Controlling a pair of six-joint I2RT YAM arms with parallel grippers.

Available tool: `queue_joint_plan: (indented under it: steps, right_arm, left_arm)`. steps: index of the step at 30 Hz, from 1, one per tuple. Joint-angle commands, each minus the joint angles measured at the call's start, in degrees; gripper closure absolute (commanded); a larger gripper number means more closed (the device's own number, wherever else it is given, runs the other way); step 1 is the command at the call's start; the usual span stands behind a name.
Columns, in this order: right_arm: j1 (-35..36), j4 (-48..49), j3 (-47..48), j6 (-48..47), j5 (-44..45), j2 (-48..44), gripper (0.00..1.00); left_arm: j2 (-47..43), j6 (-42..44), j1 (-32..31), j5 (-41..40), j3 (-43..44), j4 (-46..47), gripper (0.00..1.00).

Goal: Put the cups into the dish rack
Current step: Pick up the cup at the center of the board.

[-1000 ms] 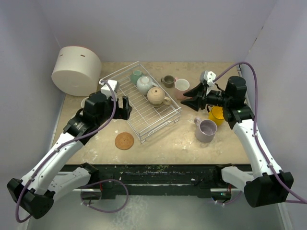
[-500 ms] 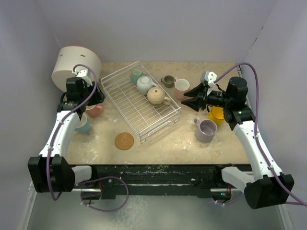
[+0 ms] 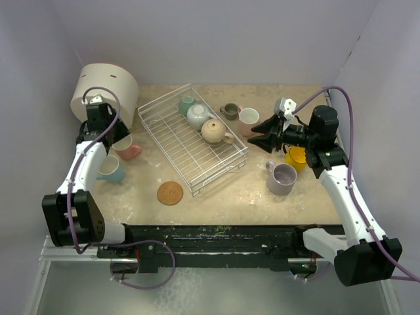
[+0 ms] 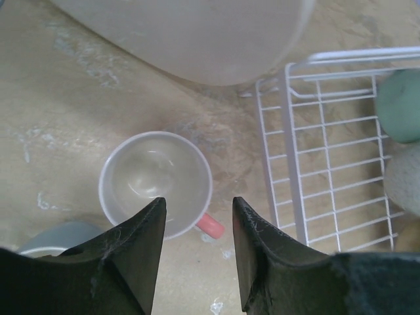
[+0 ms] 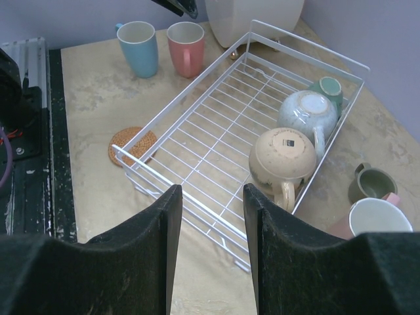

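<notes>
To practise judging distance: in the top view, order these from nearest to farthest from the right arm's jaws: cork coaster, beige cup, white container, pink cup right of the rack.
1. Pink cup, just right of the dish rack.
2. Beige cup, upturned inside the rack.
3. Cork coaster, off the rack's near corner.
4. White container, far left corner.
</notes>
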Motion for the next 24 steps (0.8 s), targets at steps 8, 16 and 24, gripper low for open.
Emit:
queue_joint_plan:
  steps: [8, 16, 24]
  right_arm:
    - [-0.2, 2.0, 0.1, -1.1, -0.1, 0.1, 0.55]
    - [-0.2, 2.0, 0.1, -1.1, -0.8, 1.0, 0.55]
    - [-0.1, 1.3, 0.3, -1.6, -1.2, 2.2, 0.55]
  left_arm:
    - [7.1, -9.4, 0.1, -8.7, 5.3, -1.5, 0.57]
    - [9.9, -12.6, -0.5, -6.4, 5.3, -0.1, 0.58]
    - [14.3, -13.2, -2.3, -8.5, 7.4, -1.8, 0.55]
